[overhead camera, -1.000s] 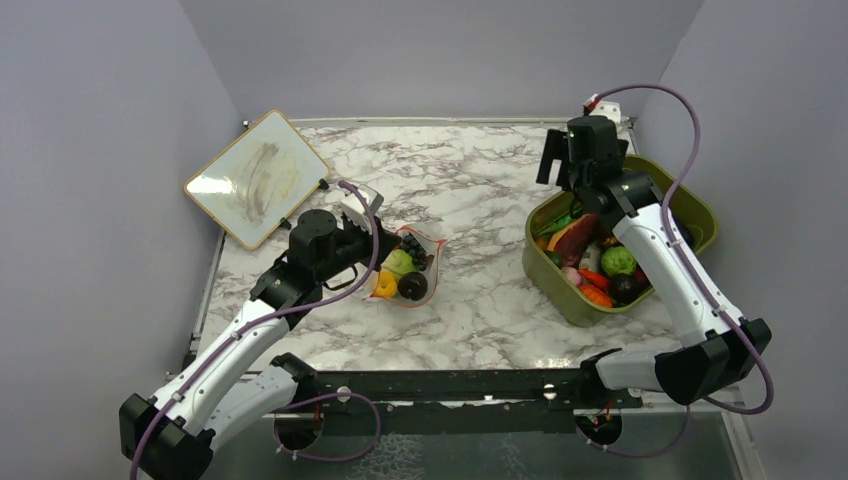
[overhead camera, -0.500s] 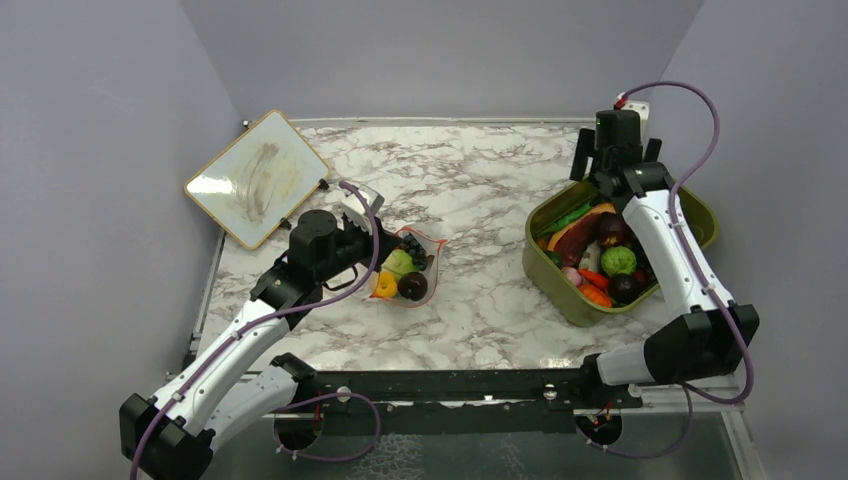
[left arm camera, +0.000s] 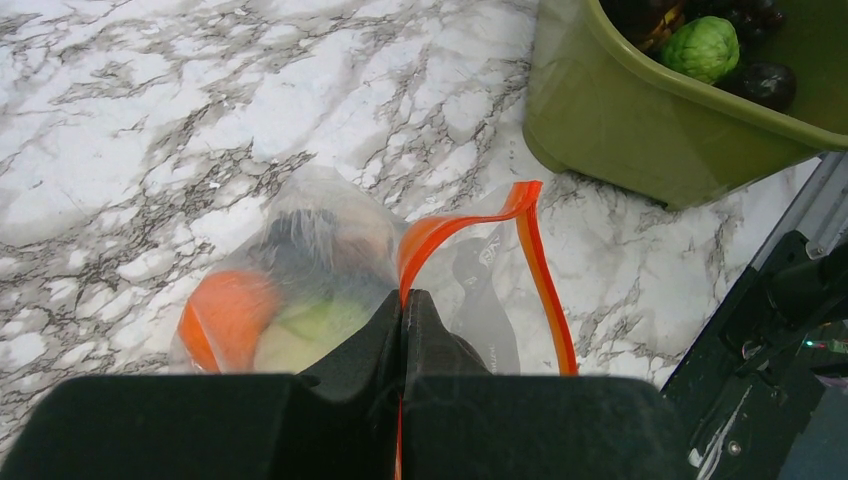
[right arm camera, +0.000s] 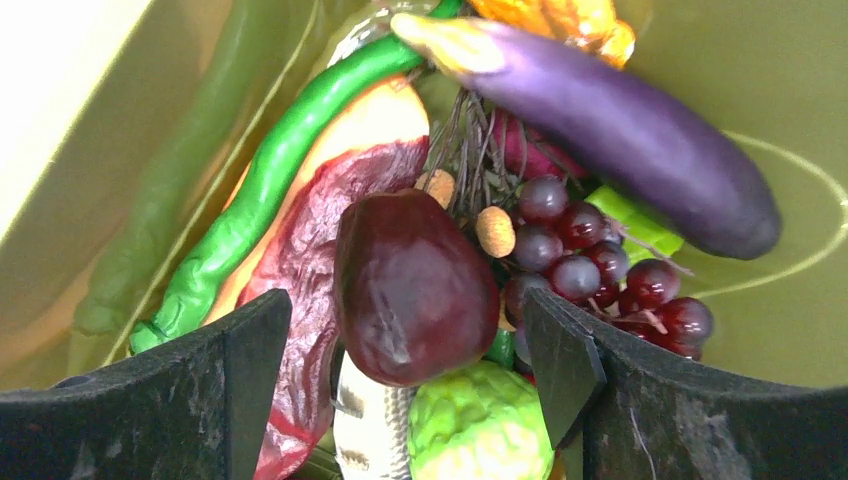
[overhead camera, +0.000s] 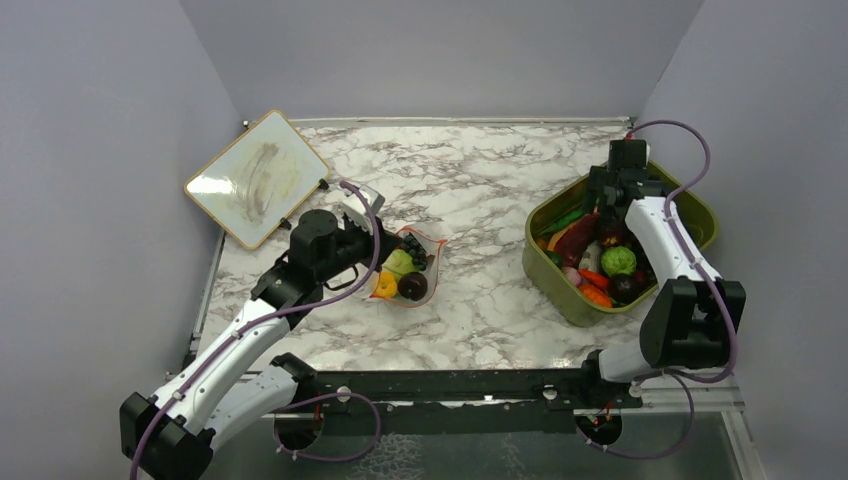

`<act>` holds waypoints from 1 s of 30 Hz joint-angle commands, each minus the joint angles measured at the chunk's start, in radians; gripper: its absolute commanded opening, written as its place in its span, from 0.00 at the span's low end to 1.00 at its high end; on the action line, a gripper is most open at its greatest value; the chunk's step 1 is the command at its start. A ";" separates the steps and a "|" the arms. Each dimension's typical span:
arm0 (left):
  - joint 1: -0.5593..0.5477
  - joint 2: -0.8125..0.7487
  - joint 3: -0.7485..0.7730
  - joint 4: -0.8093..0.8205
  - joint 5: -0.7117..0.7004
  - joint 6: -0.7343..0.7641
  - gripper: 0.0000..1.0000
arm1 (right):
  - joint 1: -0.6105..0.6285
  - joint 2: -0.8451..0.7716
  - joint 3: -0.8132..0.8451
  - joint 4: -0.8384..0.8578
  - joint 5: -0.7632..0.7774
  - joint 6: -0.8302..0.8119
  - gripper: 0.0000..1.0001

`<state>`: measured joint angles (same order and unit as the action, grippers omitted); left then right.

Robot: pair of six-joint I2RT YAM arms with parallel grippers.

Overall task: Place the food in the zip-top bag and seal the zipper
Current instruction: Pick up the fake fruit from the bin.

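The clear zip-top bag (overhead camera: 408,268) lies on the marble table, left of centre. It holds a light-green ball (overhead camera: 398,262), an orange piece (overhead camera: 385,285), a brown round piece (overhead camera: 412,286) and dark grapes (overhead camera: 413,248). My left gripper (overhead camera: 377,242) is shut on the bag's red-orange zipper (left arm camera: 450,225), which arcs up from the closed jaws (left arm camera: 403,310); the mouth gapes. My right gripper (overhead camera: 607,203) is open and low inside the olive bin, its fingers on either side of a dark maroon fruit (right arm camera: 410,290), without gripping it.
The olive-green bin (overhead camera: 700,215) at the right holds a purple eggplant (right arm camera: 620,120), red grapes (right arm camera: 600,270), a green bumpy ball (right arm camera: 480,420) and a long green pod (right arm camera: 270,180). A small whiteboard (overhead camera: 258,178) lies at the far left. Walls close in on the sides.
My right gripper has swung in from above the bin's far rim and dropped down into the bin. The left arm and the bag have not moved.
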<state>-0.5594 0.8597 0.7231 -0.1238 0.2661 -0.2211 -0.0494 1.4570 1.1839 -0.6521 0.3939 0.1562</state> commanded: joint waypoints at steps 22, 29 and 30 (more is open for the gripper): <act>-0.007 -0.034 -0.013 0.018 0.002 0.011 0.00 | -0.018 0.116 -0.036 0.047 -0.032 0.002 0.73; -0.008 -0.044 -0.014 0.012 -0.006 0.014 0.00 | -0.018 0.087 -0.017 0.013 -0.013 0.029 0.67; -0.008 -0.045 -0.014 0.011 -0.010 0.015 0.00 | -0.018 0.082 -0.013 0.011 -0.016 0.033 0.67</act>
<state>-0.5613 0.8352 0.7231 -0.1242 0.2646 -0.2173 -0.0666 1.5826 1.1435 -0.6258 0.3729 0.1562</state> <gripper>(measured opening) 0.013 0.709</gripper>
